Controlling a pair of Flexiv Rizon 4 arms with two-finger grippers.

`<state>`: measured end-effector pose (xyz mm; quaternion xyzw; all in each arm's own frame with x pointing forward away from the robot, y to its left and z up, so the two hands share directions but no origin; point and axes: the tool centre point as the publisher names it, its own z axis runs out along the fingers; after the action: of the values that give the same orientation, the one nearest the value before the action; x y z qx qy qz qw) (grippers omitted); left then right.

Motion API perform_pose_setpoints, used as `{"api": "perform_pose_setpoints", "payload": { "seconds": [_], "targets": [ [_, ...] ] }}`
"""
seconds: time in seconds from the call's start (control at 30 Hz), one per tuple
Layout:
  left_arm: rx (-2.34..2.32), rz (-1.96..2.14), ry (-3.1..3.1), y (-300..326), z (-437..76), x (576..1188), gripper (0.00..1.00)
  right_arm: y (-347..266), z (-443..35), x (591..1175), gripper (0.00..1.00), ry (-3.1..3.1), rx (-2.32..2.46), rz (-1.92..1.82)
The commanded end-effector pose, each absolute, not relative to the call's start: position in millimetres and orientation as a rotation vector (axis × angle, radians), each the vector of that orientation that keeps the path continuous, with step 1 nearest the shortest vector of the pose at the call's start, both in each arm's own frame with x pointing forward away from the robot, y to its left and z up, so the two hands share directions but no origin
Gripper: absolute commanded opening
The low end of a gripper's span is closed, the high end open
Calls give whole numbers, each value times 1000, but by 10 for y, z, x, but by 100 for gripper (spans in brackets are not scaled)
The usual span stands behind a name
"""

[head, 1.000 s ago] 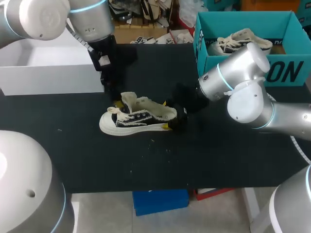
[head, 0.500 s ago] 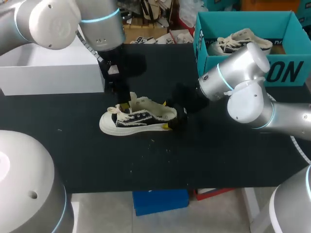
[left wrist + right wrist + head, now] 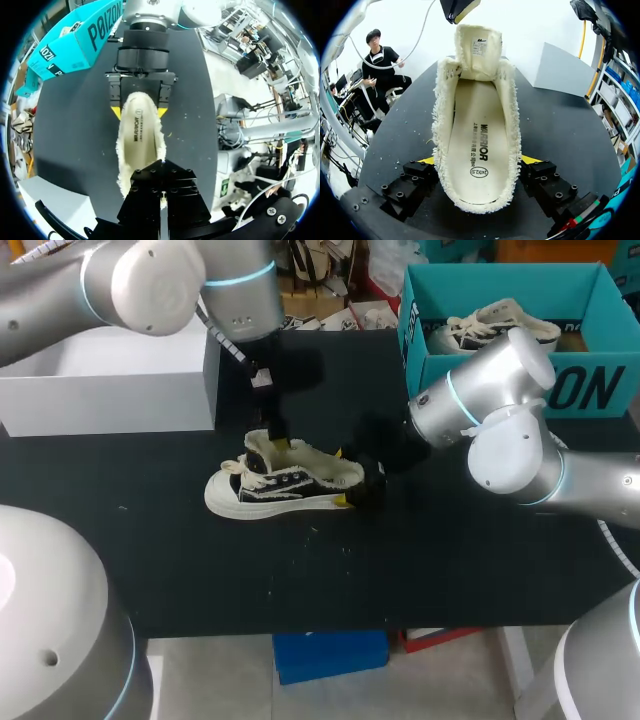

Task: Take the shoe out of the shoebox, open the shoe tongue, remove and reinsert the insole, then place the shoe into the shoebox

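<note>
A black-and-cream shoe (image 3: 285, 483) lies on the black table (image 3: 330, 570), toe to the left. Its cream insole (image 3: 475, 145) is inside and the tongue (image 3: 480, 47) stands upright. My right gripper (image 3: 342, 478) is shut on the heel, a yellow-tipped finger (image 3: 427, 162) against each frayed side. My left gripper (image 3: 271, 443) comes down from above and is shut at the tongue's top edge. In the left wrist view its fingers (image 3: 150, 200) are pressed together over the toe end, a sliver of cream between them. Ahead of them, the right gripper (image 3: 140, 107) holds the heel.
The teal shoebox (image 3: 480, 375) stands open at the back right with a second shoe (image 3: 490, 325) inside. A white box (image 3: 100, 390) sits at the back left, close to my left arm. Bare tabletop lies in front of the shoe.
My left arm has swung right and down onto the tongue, and its gripper went from open to shut. The right gripper and the shoe have stayed put.
</note>
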<state>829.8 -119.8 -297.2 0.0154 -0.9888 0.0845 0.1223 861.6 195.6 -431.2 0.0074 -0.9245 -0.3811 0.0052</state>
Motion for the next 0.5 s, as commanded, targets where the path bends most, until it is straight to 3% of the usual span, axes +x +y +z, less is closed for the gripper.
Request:
{"api": "perform_pose_setpoints", "payload": {
  "seconds": [0.03,0.5],
  "targets": [
    [38,220,-2832,-1321,-3133,8421,0,1953,-4307,8613,0,-2896,21,-1189],
    [46,162,-2796,-1323,-3537,8402,0,1953,-4307,8613,0,-2896,21,-1189]
  ]
}}
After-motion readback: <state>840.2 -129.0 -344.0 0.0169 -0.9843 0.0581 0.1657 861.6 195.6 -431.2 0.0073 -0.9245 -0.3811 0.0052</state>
